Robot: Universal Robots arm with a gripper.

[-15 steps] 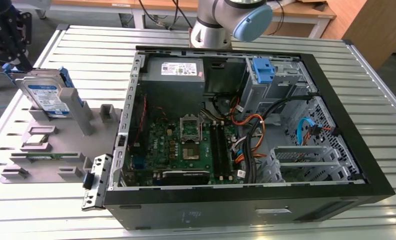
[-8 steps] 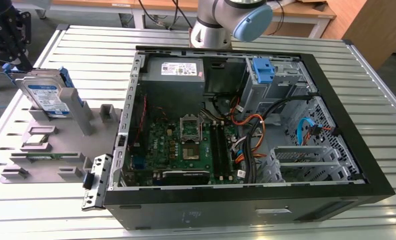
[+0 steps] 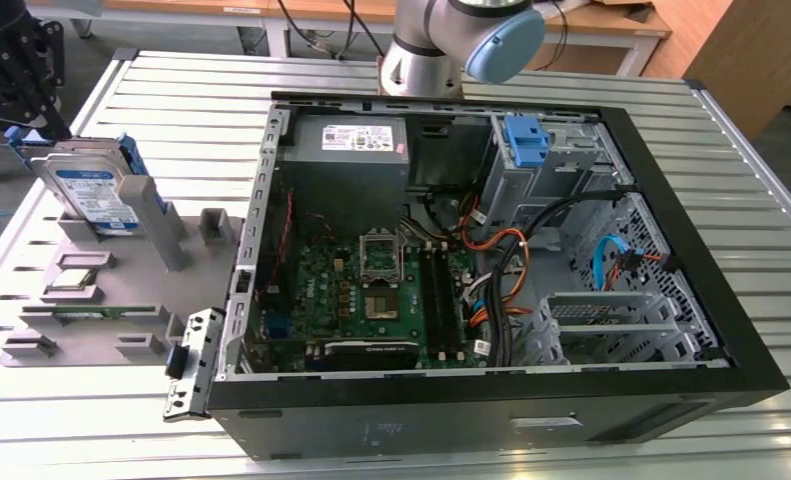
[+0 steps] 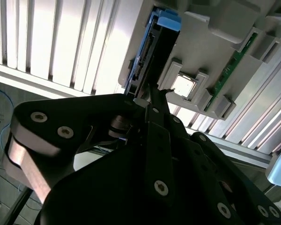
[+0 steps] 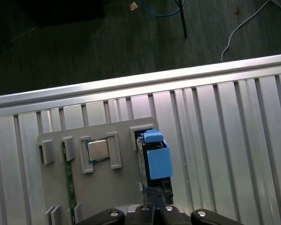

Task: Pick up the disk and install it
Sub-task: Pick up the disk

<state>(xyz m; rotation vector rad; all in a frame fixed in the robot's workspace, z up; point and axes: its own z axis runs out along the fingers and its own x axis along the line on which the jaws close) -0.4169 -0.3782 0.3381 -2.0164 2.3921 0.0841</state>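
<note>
the disk stood on edge in a slot of the grey holder, label face showing in the exterior view and a blue rail upright at each side. the holder lay on the slatted table, to the exterior view's left of the open computer case and well apart from the drive bays inside it.

in the first wrist view the disk appeared from above as a narrow strip, its long top edge running straight away from the gripper. the fingertips sat just off the near end of that edge and in line with it. the finger linkages spread out to either side, so their line of travel looked to cross the disk's thin dimension, not its length.

in the second wrist view the gripper had its two black fingers drawn together with nothing between them, their tips close to the disk but, as far as could be judged, not touching it.

in the exterior view the gripper hung above the disk, towards the exterior view's left.

a processor chip and a memory stick lay in neighbouring pockets of the holder.
</note>
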